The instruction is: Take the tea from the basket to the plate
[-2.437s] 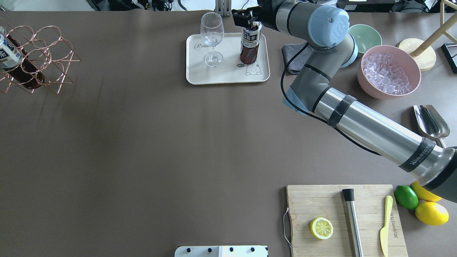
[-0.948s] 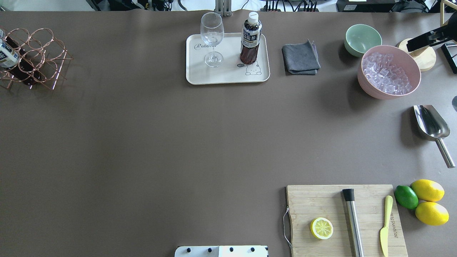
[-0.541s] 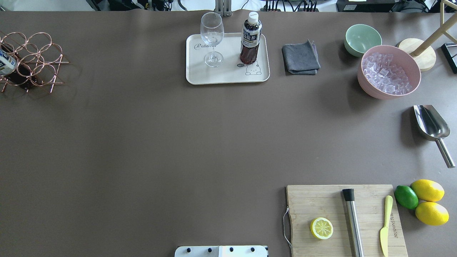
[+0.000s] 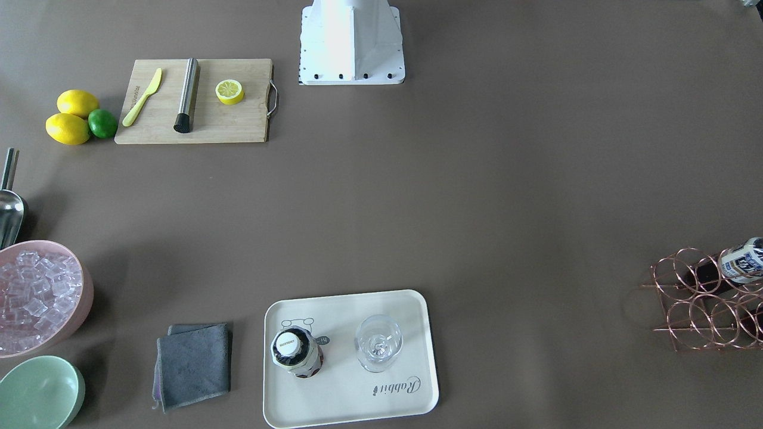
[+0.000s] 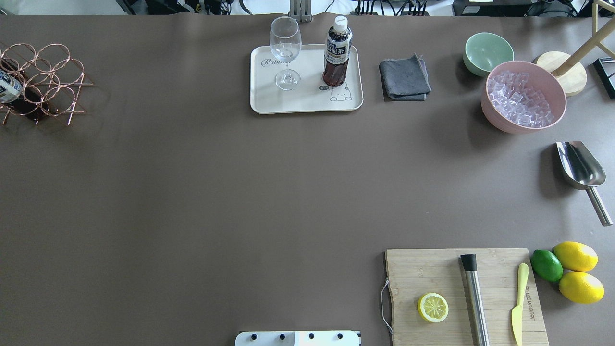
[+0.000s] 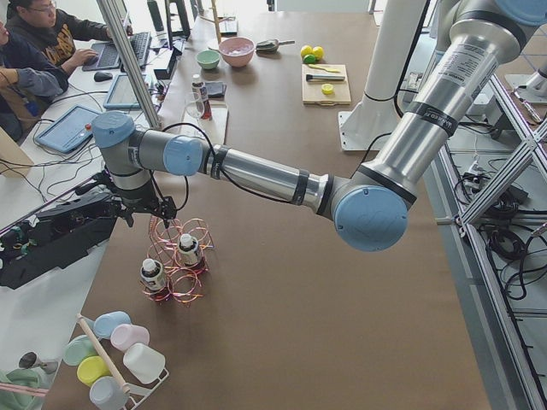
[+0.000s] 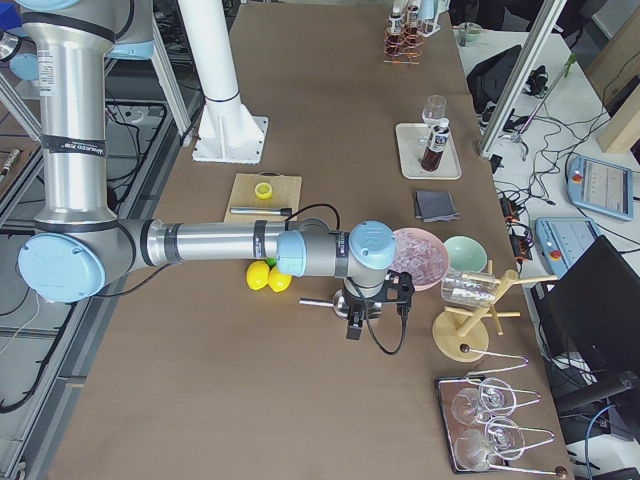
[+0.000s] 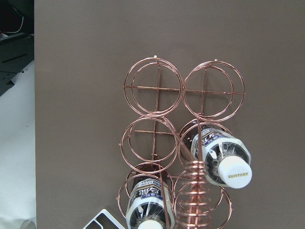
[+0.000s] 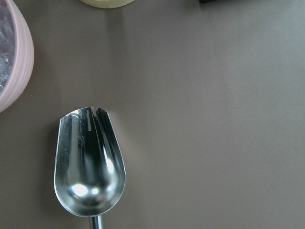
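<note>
We see one tea upright on the plate, which bears the script "Rabbit", at 3 o'clock of the stemmed glass. The basket holds two more bottles; one cap reads "SUNTORY". The left pincer hangs over the basket and the right pincer over the scoop. Both are wide apart.

You've got one tea standing upright on the plate: white cap on top, dark brown drink, white-and-blue label, base just beside the bear drawing. The plate is cream with rounded corners and lies flat on the counter. Well apart from the plate sits the rose-gold wire basket. It holds a second tea and a third tea, caps up, in diagonal ring cells either side of its coiled handle.
</note>
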Available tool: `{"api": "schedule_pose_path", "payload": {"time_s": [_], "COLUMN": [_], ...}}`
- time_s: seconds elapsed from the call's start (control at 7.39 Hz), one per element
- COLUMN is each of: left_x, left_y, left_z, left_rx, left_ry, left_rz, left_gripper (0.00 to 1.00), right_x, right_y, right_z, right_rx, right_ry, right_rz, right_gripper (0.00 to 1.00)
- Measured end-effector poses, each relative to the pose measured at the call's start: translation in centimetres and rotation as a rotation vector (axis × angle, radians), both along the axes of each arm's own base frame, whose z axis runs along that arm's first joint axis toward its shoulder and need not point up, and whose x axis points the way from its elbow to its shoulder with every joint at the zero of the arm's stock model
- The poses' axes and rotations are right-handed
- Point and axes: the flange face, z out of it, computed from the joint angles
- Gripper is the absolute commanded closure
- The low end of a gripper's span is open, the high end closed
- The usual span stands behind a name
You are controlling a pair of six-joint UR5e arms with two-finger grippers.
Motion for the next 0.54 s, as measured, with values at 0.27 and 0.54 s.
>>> {"api": "schedule_pose_path", "payload": {"time_s": [0.27,0.54], "left_x": [-1.1,-3.7], "left_y": [0.9,2.8], "left_z": [0.8,1.4], "left_rx": [-0.061,-0.137], "left_ry": [0.015,0.035], "left_rz": [-0.077,-0.205], "left_gripper": [0.01,0.02], "right_x": [0.0,0.0], "right_y": [0.4,0.4], "right_z": [0.4,0.5], "right_rx": [-0.012,-0.013], "right_ry": [-0.005,-0.005], "right_rz": [0.003,0.004], "right_gripper": [0.00,0.00]}}
